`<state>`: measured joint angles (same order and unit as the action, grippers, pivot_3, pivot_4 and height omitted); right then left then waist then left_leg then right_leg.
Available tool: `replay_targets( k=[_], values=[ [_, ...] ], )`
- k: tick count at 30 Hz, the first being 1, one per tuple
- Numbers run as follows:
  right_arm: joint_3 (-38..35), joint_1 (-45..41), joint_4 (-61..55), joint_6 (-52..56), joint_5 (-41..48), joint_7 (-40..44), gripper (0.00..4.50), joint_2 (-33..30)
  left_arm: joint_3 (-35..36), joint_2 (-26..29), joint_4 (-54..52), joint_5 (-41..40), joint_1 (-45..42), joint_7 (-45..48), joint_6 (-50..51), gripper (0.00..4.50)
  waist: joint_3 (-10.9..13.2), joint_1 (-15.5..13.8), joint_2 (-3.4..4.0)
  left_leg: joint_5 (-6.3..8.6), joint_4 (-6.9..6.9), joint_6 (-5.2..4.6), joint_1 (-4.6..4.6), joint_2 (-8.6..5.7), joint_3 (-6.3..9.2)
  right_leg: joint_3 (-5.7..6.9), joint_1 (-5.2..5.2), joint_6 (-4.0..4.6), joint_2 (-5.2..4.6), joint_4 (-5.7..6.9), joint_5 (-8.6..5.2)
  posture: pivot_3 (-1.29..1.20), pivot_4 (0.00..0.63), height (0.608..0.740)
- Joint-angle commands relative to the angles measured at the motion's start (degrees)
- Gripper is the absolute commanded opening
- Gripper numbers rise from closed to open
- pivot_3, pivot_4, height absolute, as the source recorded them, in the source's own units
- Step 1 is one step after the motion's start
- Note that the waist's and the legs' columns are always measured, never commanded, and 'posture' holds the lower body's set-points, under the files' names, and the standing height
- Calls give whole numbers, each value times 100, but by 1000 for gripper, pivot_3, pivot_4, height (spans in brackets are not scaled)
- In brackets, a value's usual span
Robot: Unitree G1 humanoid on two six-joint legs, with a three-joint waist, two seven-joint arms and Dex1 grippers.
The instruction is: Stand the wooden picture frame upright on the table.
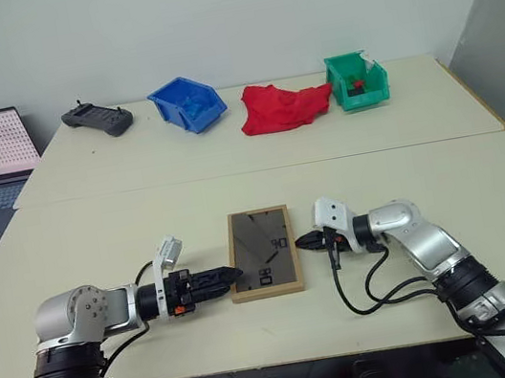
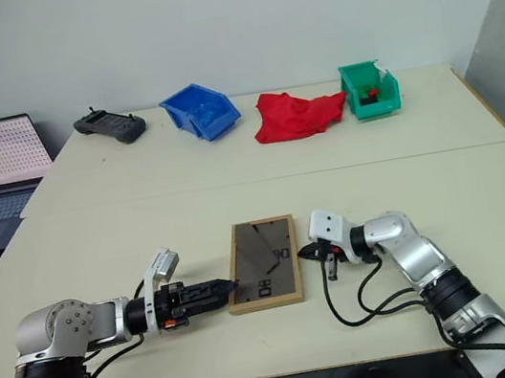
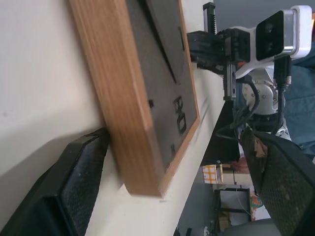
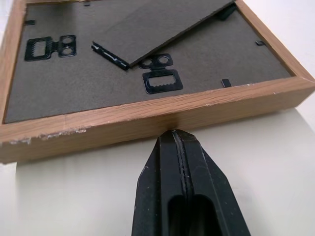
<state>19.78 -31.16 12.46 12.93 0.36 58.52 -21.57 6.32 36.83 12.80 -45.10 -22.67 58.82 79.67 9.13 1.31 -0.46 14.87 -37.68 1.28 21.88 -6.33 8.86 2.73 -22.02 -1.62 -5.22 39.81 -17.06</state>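
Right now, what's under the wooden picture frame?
The wooden picture frame lies flat, back side up, directly on the table. Its front face is pressed down against the tabletop, so the picture there is hidden.

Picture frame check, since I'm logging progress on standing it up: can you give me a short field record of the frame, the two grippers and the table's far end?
frame: lying flat on the table, back up, stand flap partly lifted
left gripper: jaws open, at the frame's left edge
right gripper: jaws shut, tips against the frame's right edge
task state: frame not yet upright
far end: controller, blue bin, red cloth, green bin
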Motion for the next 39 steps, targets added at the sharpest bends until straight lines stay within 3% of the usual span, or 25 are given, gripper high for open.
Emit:
replay_targets(
  k=[1,5,14,21,27,31,33,36,39],
  values=[
    [93,-183,-194,-61,-38,-95,0,171,-404,-404,335,368,-69,-325,-339,4490,-9,-50,7,0,0,0,-1,-2,0,0,0,-1,0,-1,1,0,150,740],
    [55,-181,-168,-110,-70,-122,0,141,-328,-580,364,405,-198,-415,-536,4490,-11,-150,8,1,-5,-2,0,-7,-1,-3,-5,-12,-2,-12,7,0,150,740],
    [-138,-131,10,-237,-77,-250,0,-92,237,-369,-391,-329,-43,-372,197,2671,-4,-66,-5,3,-1,-2,12,-5,-1,-16,-9,-15,5,-21,12,0,150,740],
    [-240,-220,191,-324,-75,-302,0,-170,649,-524,-905,-492,327,-963,539,1286,5,43,-20,6,17,0,14,-4,-2,-35,-22,-14,9,-29,13,0,150,740],
    [-670,-519,-235,399,434,-17,0,-414,1115,-906,-986,-551,-72,-1591,524,1228,10,34,-26,6,17,0,14,-3,-2,-35,-21,-12,11,-32,16,0,150,740],
    [-1224,-1058,-679,1561,1250,384,582,-766,1313,-926,-1314,-756,-564,-1711,383,1228,21,31,-39,6,17,1,18,-3,-3,-34,-23,-12,12,-38,17,0,150,740],
    [-1373,-1310,-839,2145,1702,544,1143,-787,1330,-897,-1441,-799,-688,-1727,319,1228,25,31,-46,6,17,1,27,-2,-2,-31,-27,-11,12,-40,18,0,150,740],
    [-1651,-1951,-745,2959,2396,488,1792,-407,1332,-908,-1666,-920,-853,-1718,242,1228,27,78,-47,7,24,2,25,1,-3,-33,-24,-10,13,-56,19,0,150,740],
    [-1606,-2329,-392,3067,2540,411,2480,-4,1254,-908,-1746,-990,-943,-1723,204,1228,26,105,-48,6,52,2,16,5,-10,-40,-26,-3,15,-76,33,0,150,740]
  ],
)
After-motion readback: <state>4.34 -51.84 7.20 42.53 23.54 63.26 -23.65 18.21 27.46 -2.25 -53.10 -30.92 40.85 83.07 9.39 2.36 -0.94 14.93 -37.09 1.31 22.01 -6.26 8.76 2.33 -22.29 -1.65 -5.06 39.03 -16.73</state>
